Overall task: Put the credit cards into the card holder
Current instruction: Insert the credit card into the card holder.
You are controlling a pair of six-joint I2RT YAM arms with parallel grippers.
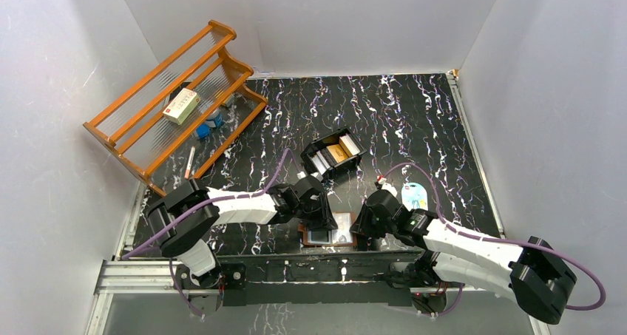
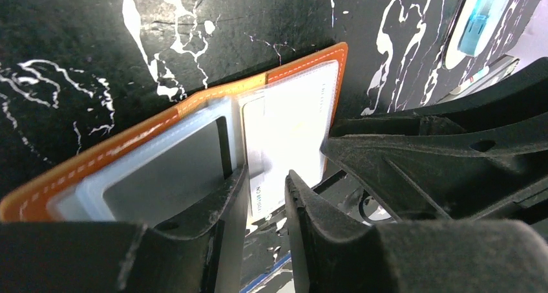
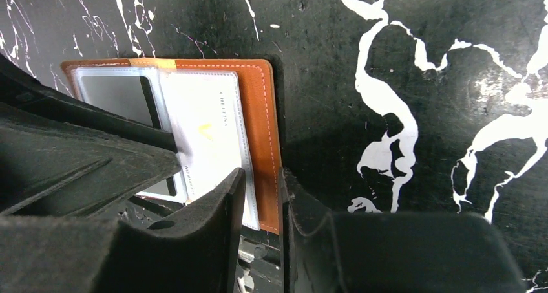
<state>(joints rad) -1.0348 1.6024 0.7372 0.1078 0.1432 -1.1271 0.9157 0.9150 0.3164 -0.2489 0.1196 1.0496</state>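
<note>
inspecting the near edge of the table (image 3: 323, 47) first: the card holder (image 3: 262, 112) lies open and flat there, leather down and clear sleeves up, between my two grippers. my left gripper (image 2: 266, 183) sits over the holder's near edge, jaws parted by a narrow gap and clamped on nothing. the white card (image 2: 291, 125) shows through that gap, seated in the right-hand sleeve. a grey card (image 2: 168, 170) fills the sleeve beside it. my right gripper (image 3: 262, 180) straddles the holder's right edge, jaws likewise a little apart, with orange leather visible between them. whether the fingers press on it i cannot tell. a little beyond that gripper lies a white-and-blue item (image 1: 415, 196). at mid-table, a black tray (image 1: 309, 150) holds an orange-gold card (image 1: 338, 151) and pale cards. at far left, a wooden rack (image 1: 155, 76) carries a white packet (image 1: 181, 105).
</note>
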